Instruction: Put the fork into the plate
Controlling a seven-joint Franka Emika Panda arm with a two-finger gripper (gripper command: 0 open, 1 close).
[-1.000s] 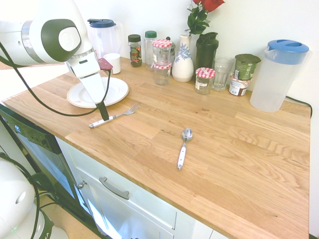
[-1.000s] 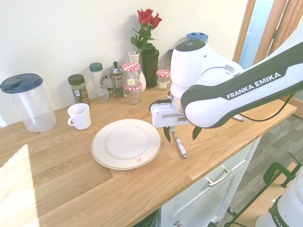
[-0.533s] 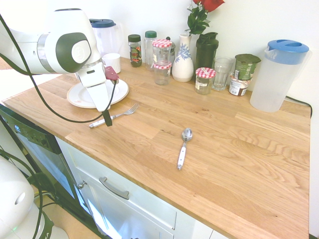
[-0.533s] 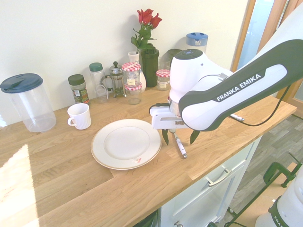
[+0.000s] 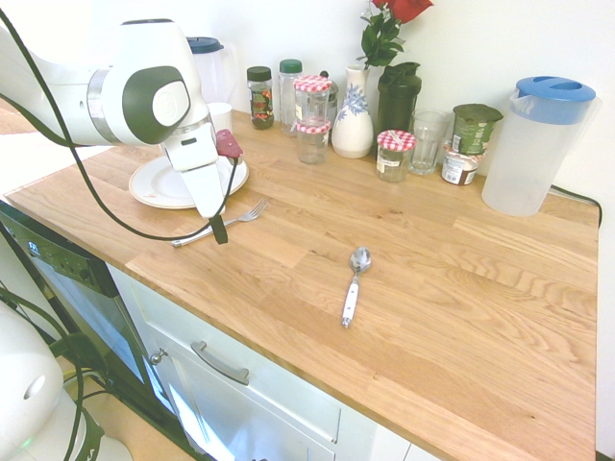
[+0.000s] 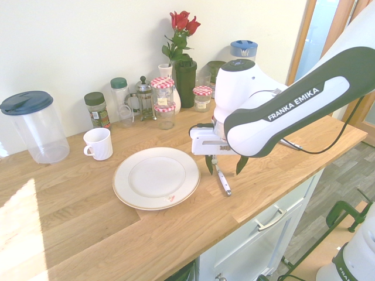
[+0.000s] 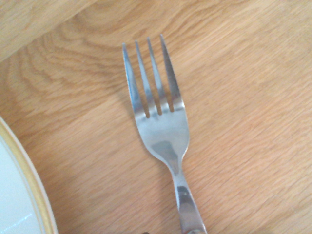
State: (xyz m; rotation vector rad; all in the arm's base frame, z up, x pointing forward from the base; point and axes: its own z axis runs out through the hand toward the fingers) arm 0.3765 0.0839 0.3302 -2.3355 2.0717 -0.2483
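Hovering at frame centre, the claw (image 6: 225,165) straddles the fork (image 6: 221,178), fingers apart. The fork lies on the tabletop (image 6: 70,216), handle toward the lower right, plate (image 6: 156,177) just left.

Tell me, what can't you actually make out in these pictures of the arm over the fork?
- Fork: in the second exterior view the gripper covers its tines; the wrist view cuts off its handle.
- Contact: the fingers straddle the fork, apart, but whether they touch it is not visible.
- Plate: the arm hides much of it in the first exterior view; the wrist view shows only a rim sliver.
- Jar labels: too small to read.
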